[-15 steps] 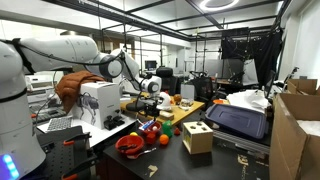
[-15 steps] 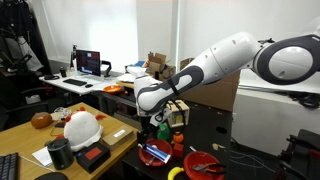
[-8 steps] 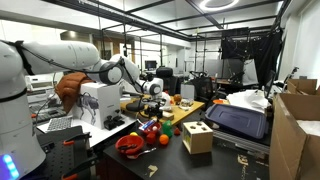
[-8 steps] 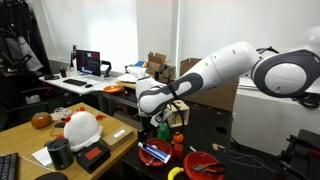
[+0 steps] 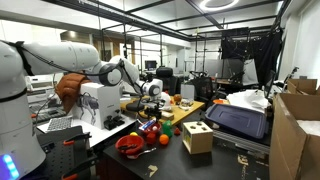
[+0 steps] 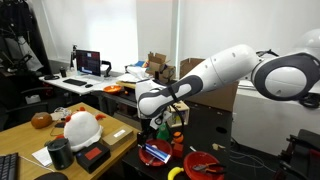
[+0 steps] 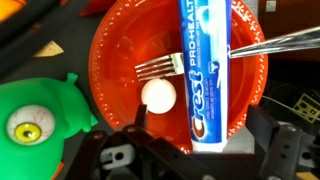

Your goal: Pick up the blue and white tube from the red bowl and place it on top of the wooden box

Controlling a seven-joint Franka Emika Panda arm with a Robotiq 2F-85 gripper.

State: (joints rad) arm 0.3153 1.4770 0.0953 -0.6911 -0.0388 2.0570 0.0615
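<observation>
- The gripper (image 6: 161, 124) hangs pointing down from the white arm (image 6: 215, 75), just above the cluttered dark table (image 5: 235, 160). In the wrist view its dark jaws stand spread towards the two lower corners, released, with nothing held between them.
- Directly beneath it sits the red bowl (image 7: 115, 55), shallow and round, filling most of the wrist view.
- The blue and white tube (image 7: 204, 70) lies flat inside the bowl, to the right of its middle. It runs from the far rim to the near rim, and its lettering reads "Crest Pro-Health".
- A metal fork (image 7: 158, 68) lies across the bowl. Its tines rest on the red floor left of the tube, its neck passes under the tube, and its handle sticks out over the right rim.
- A small white ball (image 7: 157, 95) sits in the bowl, just beside the tube's left edge and below the fork tines.
- A green toy (image 7: 40, 120) with one large eye lies outside the bowl, against its lower left rim.
- In an exterior view, a red block and a round orange toy fruit sit side by side on the table.
- The wooden box (image 5: 197, 137), a pale cube with dark cut-out holes, stands upright beside the fruit, apart from the gripper. The tube has not yet been placed on it.
- Farther off, a white plush chicken (image 6: 80, 127) rests on a desk, and brown cardboard boxes (image 5: 296, 135) stand at the room's edge.
</observation>
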